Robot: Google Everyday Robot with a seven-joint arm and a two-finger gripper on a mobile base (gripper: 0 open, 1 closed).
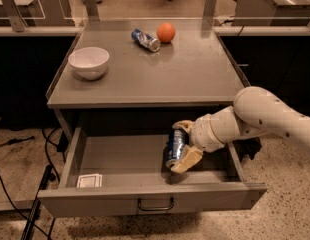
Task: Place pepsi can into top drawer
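Arm [265, 115] reaches down, claw [184, 144] clamped on the near-upright pepsi can [175, 147] inside the open top drawer [145, 196]

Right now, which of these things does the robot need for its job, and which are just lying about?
For the job: the pepsi can, held upright by the gripper, which reaches into the open top drawer.

Lying about: a white bowl, an orange and a small can on its side, all on the table; a white card in a front corner of the drawer.
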